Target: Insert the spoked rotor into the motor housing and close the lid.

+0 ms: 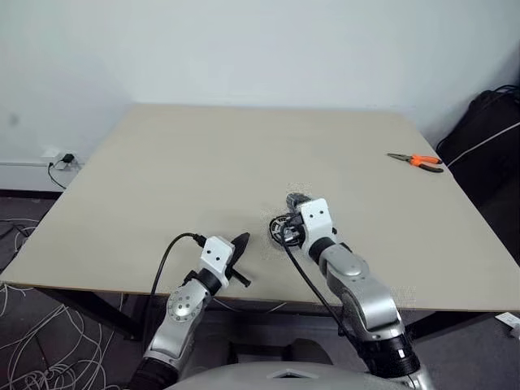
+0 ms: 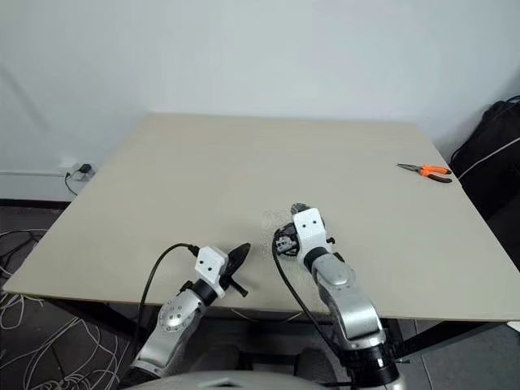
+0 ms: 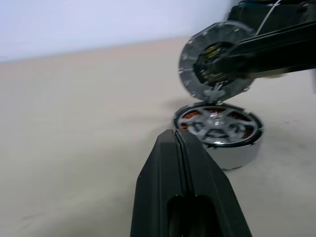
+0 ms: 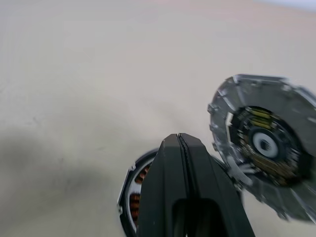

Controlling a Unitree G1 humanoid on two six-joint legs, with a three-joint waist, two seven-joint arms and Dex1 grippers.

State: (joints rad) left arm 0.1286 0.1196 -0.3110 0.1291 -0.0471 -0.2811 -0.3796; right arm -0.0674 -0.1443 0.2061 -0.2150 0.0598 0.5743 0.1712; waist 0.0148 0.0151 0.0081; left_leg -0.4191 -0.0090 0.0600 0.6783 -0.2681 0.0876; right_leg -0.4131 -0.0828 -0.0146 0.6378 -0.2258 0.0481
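From the head, the right claw and its white wrist cover most of the round motor, so only a small dark bit peeks out. The lid and the wheel are too small to make out there.

From the right wrist, the black fingers hide most of the motor, and the picture's edge cuts it off. The lid is blurry and runs off the side.

From the left wrist, the other claw's black fingers cover part of the lid. The black bag is cut off at the edge.
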